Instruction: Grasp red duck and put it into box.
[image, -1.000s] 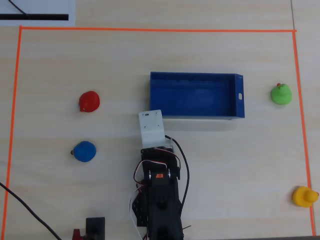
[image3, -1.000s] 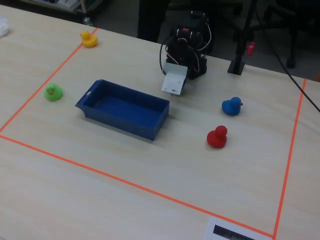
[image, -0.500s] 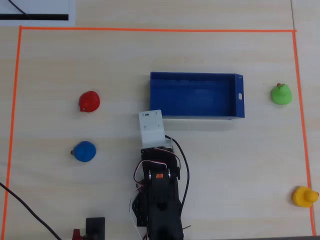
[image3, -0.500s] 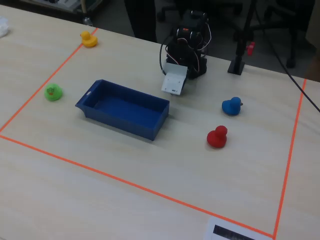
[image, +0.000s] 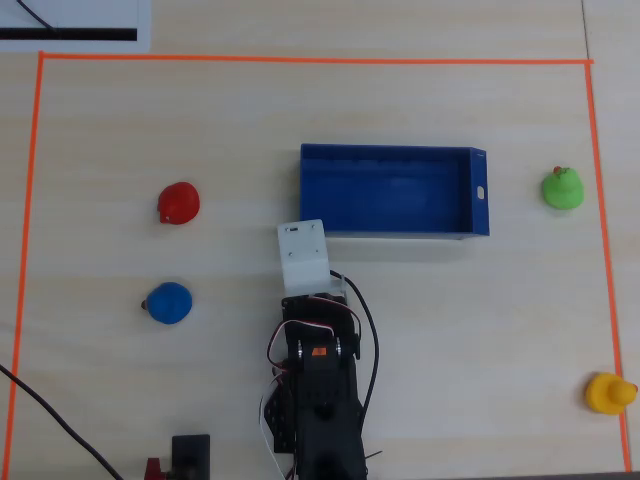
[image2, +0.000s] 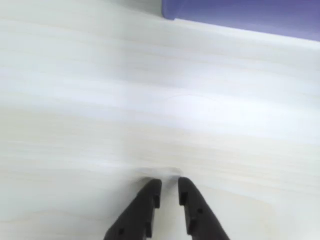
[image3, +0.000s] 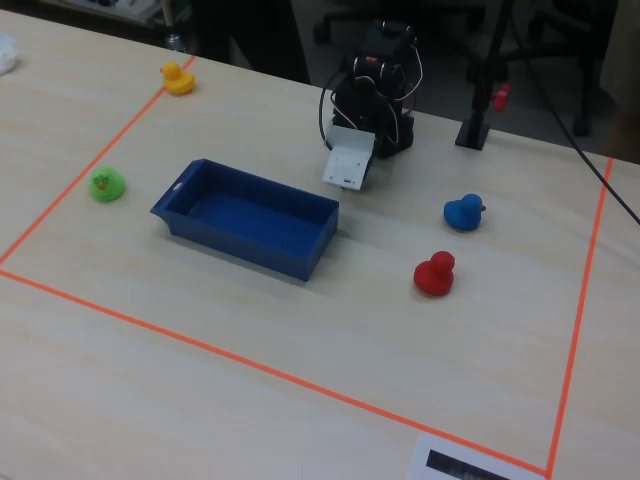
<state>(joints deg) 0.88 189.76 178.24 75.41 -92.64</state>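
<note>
The red duck (image: 179, 203) sits on the pale wood table, left of the arm in the overhead view and well apart from it; in the fixed view the duck (image3: 435, 275) is right of the box. The dark-blue open box (image: 390, 195) lies empty just beyond the arm, and it also shows in the fixed view (image3: 250, 215). Only its corner (image2: 240, 12) shows in the wrist view. My gripper (image2: 169, 183) points at bare table short of the box. Its jaws stand almost together with a narrow gap and hold nothing. In the overhead view the white wrist mount (image: 303, 255) hides it.
A blue duck (image: 169, 302) sits left of the arm, nearer than the red one. A green duck (image: 562, 188) is right of the box, and a yellow duck (image: 608, 392) is at the lower right. Orange tape (image: 300, 60) borders the work area.
</note>
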